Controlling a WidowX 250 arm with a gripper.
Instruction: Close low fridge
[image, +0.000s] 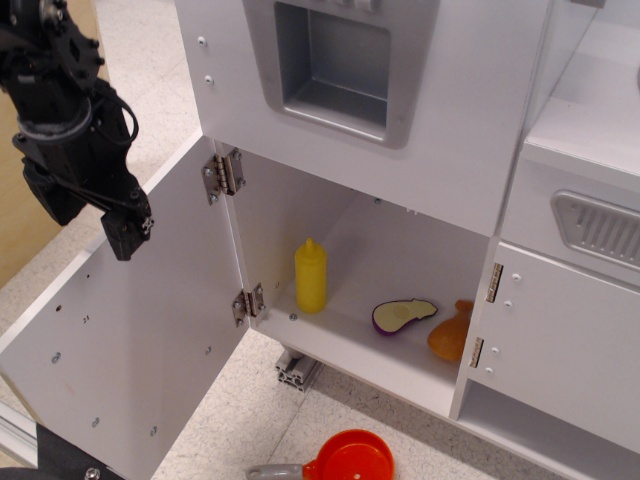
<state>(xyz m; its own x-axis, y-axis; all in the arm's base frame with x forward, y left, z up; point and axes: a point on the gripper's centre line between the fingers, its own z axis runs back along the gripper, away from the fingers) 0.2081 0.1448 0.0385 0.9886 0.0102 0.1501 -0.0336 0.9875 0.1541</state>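
Observation:
The low fridge (400, 250) stands open. Its large white door (140, 330) is swung far out to the left on two silver hinges (222, 172), with its inner face showing. The handle is hidden on the far side. Inside stand a yellow bottle (310, 277), a purple eggplant slice (403, 315) and an orange item (450, 333). My black gripper (90, 222) is open and empty. It hangs at the left, over the door's upper outer edge, with one finger (127, 232) just in front of the door's inner face.
Above is the white panel with a grey dispenser niche (335, 60). To the right is a narrower white door (560, 350) under a grey vent grille (598, 228). A red-orange pot (347, 458) lies on the floor in front. A wooden board (15, 240) stands at the far left.

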